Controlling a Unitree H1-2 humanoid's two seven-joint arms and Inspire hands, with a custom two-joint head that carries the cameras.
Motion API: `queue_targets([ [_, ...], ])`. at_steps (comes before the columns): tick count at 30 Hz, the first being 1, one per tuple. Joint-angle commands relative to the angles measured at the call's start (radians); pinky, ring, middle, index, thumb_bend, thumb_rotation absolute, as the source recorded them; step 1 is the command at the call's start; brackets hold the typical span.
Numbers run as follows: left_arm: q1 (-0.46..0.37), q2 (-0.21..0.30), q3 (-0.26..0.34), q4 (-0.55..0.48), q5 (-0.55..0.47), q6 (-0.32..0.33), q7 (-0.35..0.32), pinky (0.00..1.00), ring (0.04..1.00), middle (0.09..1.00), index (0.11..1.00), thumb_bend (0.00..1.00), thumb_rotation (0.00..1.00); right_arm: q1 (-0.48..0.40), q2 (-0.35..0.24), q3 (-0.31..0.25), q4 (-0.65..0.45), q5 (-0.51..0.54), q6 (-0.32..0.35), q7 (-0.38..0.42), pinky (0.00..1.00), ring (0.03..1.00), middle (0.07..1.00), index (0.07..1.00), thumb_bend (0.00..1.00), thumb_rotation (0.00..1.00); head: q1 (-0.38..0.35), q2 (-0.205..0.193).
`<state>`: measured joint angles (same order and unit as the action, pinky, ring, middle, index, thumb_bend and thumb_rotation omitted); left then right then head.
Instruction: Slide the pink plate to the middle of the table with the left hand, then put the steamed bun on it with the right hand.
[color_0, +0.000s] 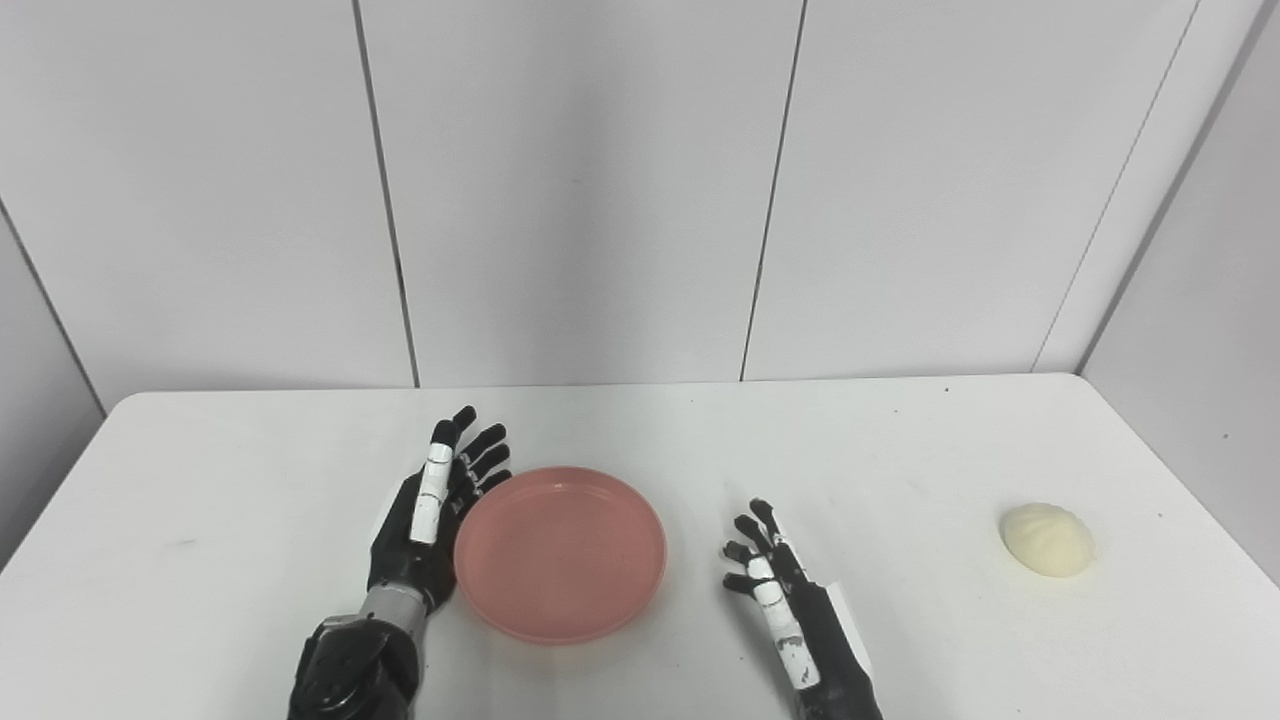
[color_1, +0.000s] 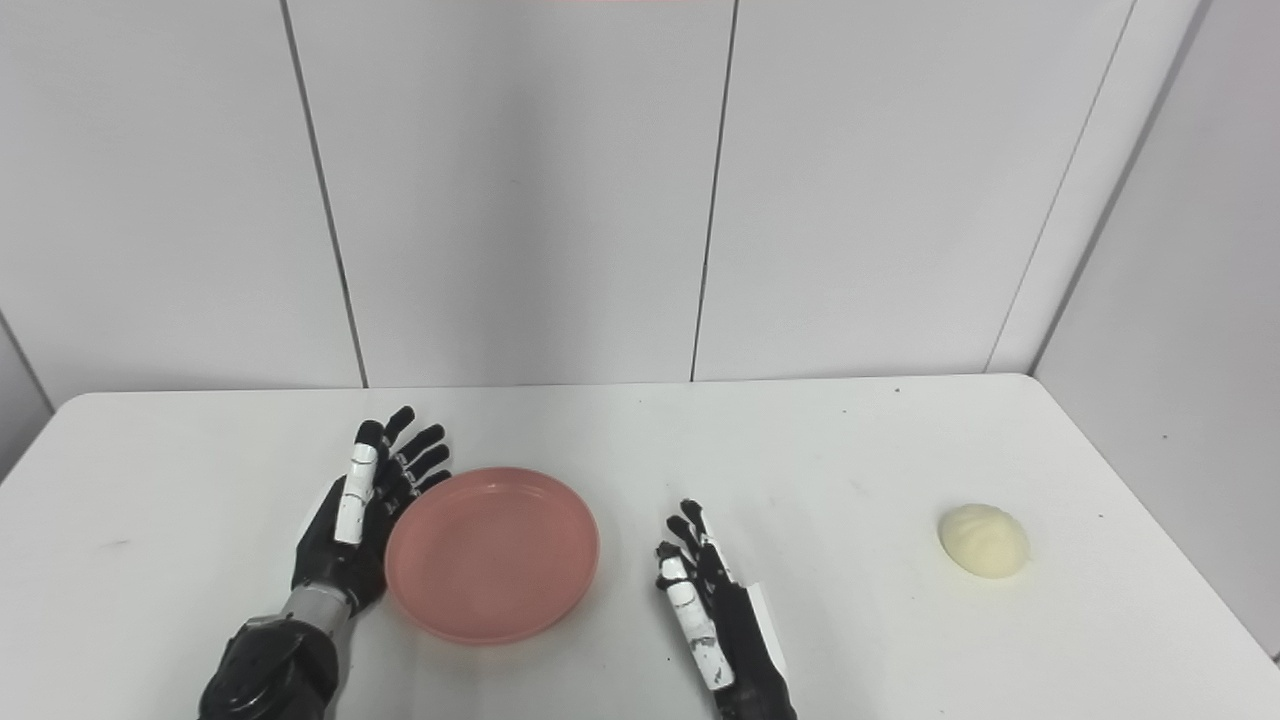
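The pink plate (color_0: 560, 552) lies flat and empty on the white table (color_0: 250, 480), a little left of the middle. My left hand (color_0: 432, 510) is open with its fingers straight, standing on edge against the plate's left rim. My right hand (color_0: 775, 590) is open and empty, resting just right of the plate with a gap between them. The pale steamed bun (color_0: 1047, 540) sits alone near the table's right edge, well to the right of my right hand; it also shows in the right eye view (color_1: 984, 540).
White wall panels (color_0: 580, 190) stand behind the table's far edge. The table's right edge runs close past the bun.
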<state>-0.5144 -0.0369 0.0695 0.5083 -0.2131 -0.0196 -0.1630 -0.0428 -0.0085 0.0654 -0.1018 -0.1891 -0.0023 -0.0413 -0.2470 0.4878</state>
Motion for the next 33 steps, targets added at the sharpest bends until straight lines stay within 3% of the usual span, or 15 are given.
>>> queue_targets([
  [1,-0.007,0.008,0.006,0.021,-0.007,0.011,0.001,0.88,0.898,0.892,0.932,0.84,0.85,-0.033,-0.016,-0.006,-0.062,-0.061,-0.065,-0.038,0.77,0.843,0.876,0.858,0.71,1.00,-0.007,-0.006],
  [4,-0.008,0.013,0.015,0.031,-0.010,0.007,-0.001,0.89,0.900,0.896,0.922,0.84,0.84,-0.073,-0.077,-0.019,-0.119,-0.163,-0.069,-0.048,0.74,0.828,0.850,0.819,0.73,1.00,-0.009,-0.011],
  [7,-0.008,0.012,0.019,0.025,-0.010,0.015,0.001,0.89,0.900,0.892,0.910,0.86,0.83,-0.106,-0.145,-0.038,-0.180,-0.248,-0.013,-0.024,0.82,0.847,0.854,0.838,0.83,1.00,-0.011,-0.014],
  [10,-0.012,0.011,0.020,0.039,-0.007,0.005,0.002,0.88,0.894,0.889,0.914,0.86,0.84,-0.145,-0.200,-0.052,-0.289,-0.344,0.091,0.033,0.81,0.836,0.858,0.856,0.85,0.98,-0.013,-0.016],
  [13,-0.012,0.008,0.020,0.042,-0.005,0.002,0.002,0.88,0.887,0.886,0.910,0.85,0.83,-0.193,-0.259,-0.062,-0.402,-0.444,0.209,0.123,0.73,0.830,0.870,0.853,0.86,0.97,-0.014,-0.017],
  [16,-0.012,0.009,0.019,0.044,-0.006,0.000,-0.005,0.88,0.893,0.894,0.918,0.85,0.84,-0.242,-0.324,-0.083,-0.452,-0.524,0.275,0.197,0.68,0.823,0.876,0.846,0.87,0.91,-0.014,-0.020],
  [19,-0.012,0.010,0.019,0.042,-0.007,0.002,-0.006,0.88,0.889,0.888,0.912,0.85,0.84,-0.276,-0.390,-0.104,-0.477,-0.598,0.327,0.274,0.69,0.847,0.892,0.861,0.89,0.86,-0.015,-0.019],
  [27,-0.015,0.017,0.019,0.052,-0.004,0.000,-0.014,0.88,0.890,0.890,0.915,0.84,0.84,-0.319,-0.568,-0.160,-0.465,-0.667,0.386,0.441,0.64,0.827,0.887,0.845,0.92,0.67,-0.015,-0.025],
  [30,-0.016,0.018,0.017,0.056,-0.006,-0.005,-0.022,0.88,0.892,0.891,0.916,0.85,0.83,-0.338,-0.631,-0.149,-0.444,-0.741,0.451,0.576,0.66,0.830,0.868,0.834,0.98,0.60,-0.021,-0.025],
  [33,-0.019,0.021,0.011,0.055,-0.002,-0.002,-0.025,0.88,0.894,0.891,0.922,0.85,0.84,-0.353,-0.640,-0.158,-0.410,-0.833,0.471,0.714,0.69,0.835,0.871,0.832,0.98,0.55,-0.022,-0.025],
])
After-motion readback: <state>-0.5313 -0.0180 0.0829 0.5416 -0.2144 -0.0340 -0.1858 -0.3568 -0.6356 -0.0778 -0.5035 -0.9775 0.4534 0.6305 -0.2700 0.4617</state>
